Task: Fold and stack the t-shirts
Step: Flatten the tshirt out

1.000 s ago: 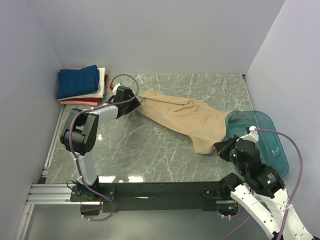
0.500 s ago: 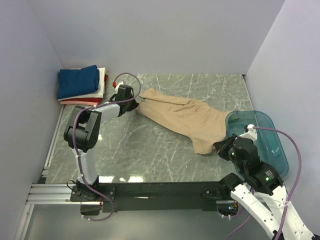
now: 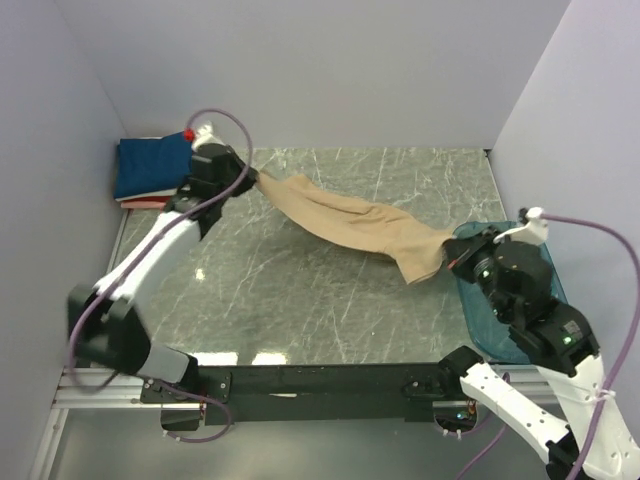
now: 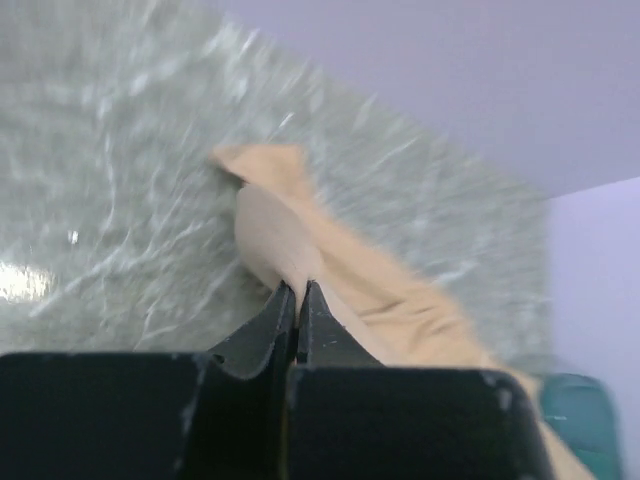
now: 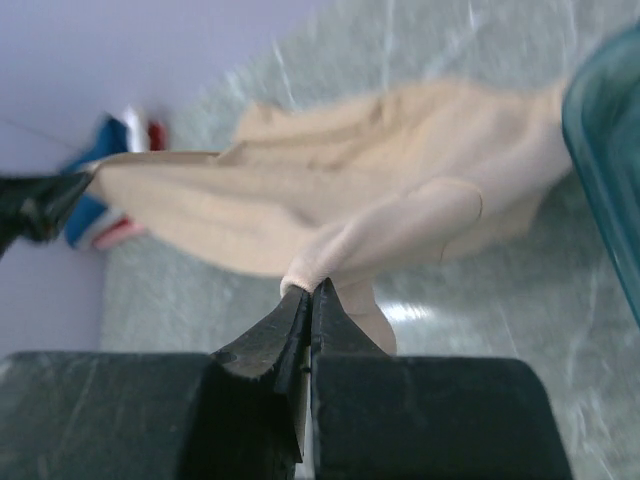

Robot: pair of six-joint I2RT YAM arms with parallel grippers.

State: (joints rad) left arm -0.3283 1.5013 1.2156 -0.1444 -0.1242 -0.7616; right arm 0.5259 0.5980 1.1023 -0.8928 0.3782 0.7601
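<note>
The tan t-shirt (image 3: 345, 215) hangs stretched in a sagging band above the marble table, held at both ends. My left gripper (image 3: 256, 181) is shut on its back-left end, close to the stack of folded t-shirts (image 3: 150, 165), which has a navy one on top. In the left wrist view the fingertips (image 4: 298, 290) pinch tan cloth (image 4: 285, 225). My right gripper (image 3: 452, 257) is shut on the shirt's right end, beside the tub. In the right wrist view its jaws (image 5: 312, 287) clamp a bunched fold of the tan shirt (image 5: 330, 195).
A teal translucent tub (image 3: 478, 318) sits at the right, partly under the right arm, and shows again at the edge of the right wrist view (image 5: 605, 110). White walls close the back and both sides. The folded stack lies in the back-left corner against the wall.
My left gripper shut on the shirt's left end and lifted it back-left toward the stack. The right gripper rose with its end, so the shirt went from being held up only at its right end to hanging between them.
</note>
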